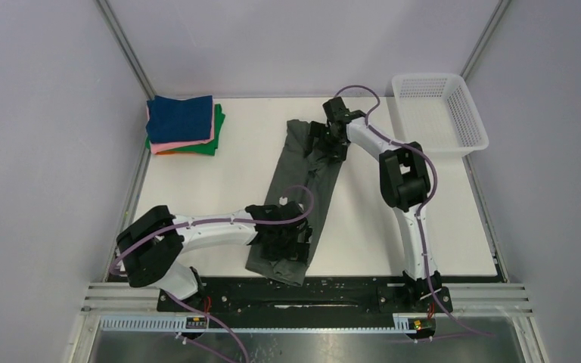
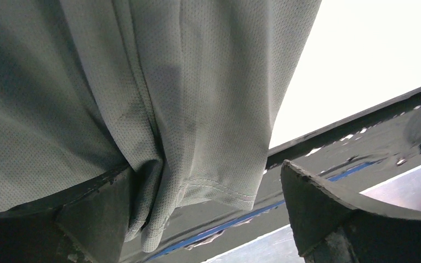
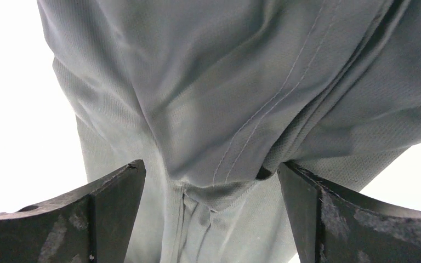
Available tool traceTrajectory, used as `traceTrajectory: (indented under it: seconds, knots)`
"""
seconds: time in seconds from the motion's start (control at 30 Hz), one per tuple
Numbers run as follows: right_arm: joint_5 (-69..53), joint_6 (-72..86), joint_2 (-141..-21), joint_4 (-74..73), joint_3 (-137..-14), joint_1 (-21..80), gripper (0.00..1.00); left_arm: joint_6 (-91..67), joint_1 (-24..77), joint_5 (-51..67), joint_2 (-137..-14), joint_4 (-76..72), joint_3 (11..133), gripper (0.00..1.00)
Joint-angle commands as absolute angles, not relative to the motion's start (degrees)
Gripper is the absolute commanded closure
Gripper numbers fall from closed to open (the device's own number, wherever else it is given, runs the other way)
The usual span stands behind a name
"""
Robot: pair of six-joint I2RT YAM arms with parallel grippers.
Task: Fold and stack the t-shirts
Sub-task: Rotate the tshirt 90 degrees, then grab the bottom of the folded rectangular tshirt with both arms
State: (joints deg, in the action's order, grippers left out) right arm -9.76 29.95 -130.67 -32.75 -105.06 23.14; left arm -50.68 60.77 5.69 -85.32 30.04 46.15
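Note:
The large dark grey-green t-shirt [image 1: 296,190] lies folded into a long narrow strip from the table's back middle to its front edge. My left gripper [image 1: 281,240] is open over the near end, where the hem [image 2: 197,109] hangs past the table edge between the jaws. My right gripper [image 1: 330,141] is open over the far end, with bunched cloth [image 3: 225,109] between its fingers. A stack of folded shirts sits at the back left: navy blue [image 1: 180,118] on top, then pink [image 1: 178,144], orange [image 1: 165,152] and green [image 1: 213,140].
A white plastic mesh basket [image 1: 439,113] stands at the back right corner. The black front rail [image 1: 318,291] runs along the near table edge, also in the left wrist view [image 2: 362,118]. Grey walls enclose the table.

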Motion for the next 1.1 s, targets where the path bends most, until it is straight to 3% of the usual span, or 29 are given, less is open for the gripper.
traceTrajectory:
  seconds: [0.0, 0.17, 0.27, 0.67, 0.9, 1.0, 1.07]
  knots:
    - [-10.3, 26.3, -138.7, -39.7, -118.9, 22.8, 0.01, -53.0, 58.9, 6.2, -90.4, 27.5, 50.9, 0.01]
    - [-9.2, 23.4, -149.3, -48.8, -140.8, 21.8, 0.0, -55.8, 58.6, 3.0, -96.0, 31.7, 58.0, 0.01]
    - [-10.2, 22.8, -148.7, -48.9, -143.3, 21.6, 0.01, -57.7, 58.6, 1.2, -95.9, 32.2, 60.1, 0.01]
    - [-9.9, 19.9, -124.9, -43.1, -125.1, 21.6, 0.01, -58.7, 62.1, -2.2, -88.9, 32.9, 57.2, 0.01]
    - [-11.2, 20.3, -112.0, -35.6, -107.7, 21.6, 0.01, -61.8, 65.5, -10.1, -87.6, 39.3, 59.6, 0.01]
    - [-17.0, 22.5, -106.3, -30.2, -98.6, 21.7, 0.01, -61.7, 66.2, -11.8, -87.7, 40.3, 60.8, 0.01]
    - [-27.3, 25.7, -103.1, -23.1, -90.4, 21.8, 0.01, -61.4, 66.2, -11.9, -88.1, 40.4, 61.0, 0.01]
